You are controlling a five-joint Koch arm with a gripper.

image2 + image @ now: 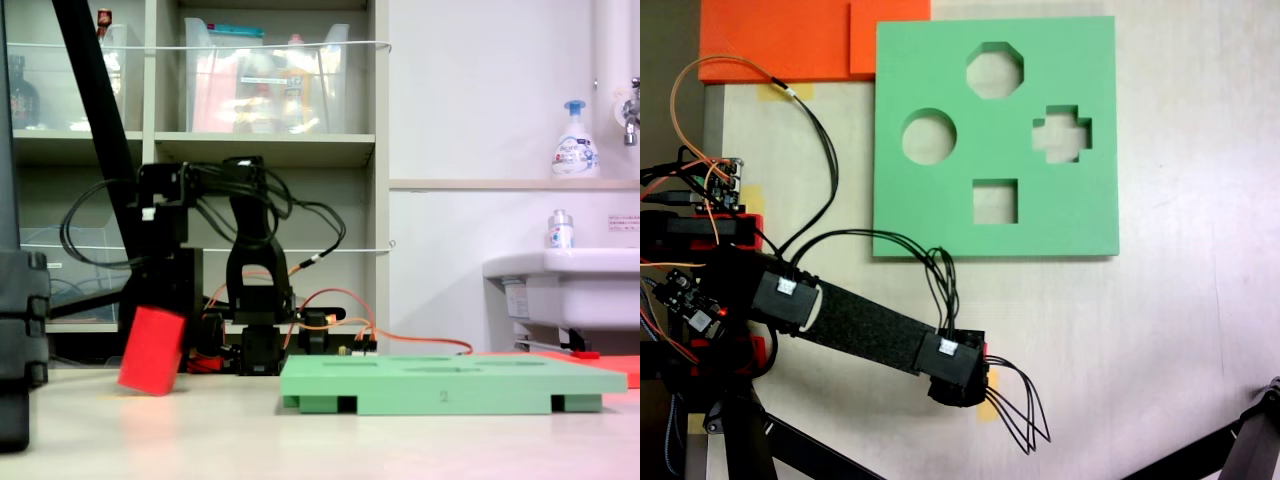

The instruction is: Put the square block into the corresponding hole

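At lower left of a fixed view I see the small red foam cube (pixel 152 351) tilted above the bench (pixel 320 440), seemingly grasped by the hand (pixel 165 320), well apart from the green foam board's square cutout (pixel 995 201).

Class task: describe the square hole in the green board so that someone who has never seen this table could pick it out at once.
Find the flat green foam board lying on the pale table in a fixed view. Of its four cutouts, the square hole sits closest to the board's lower edge, below the round, octagonal and cross-shaped ones. It alone has four straight, equal sides.
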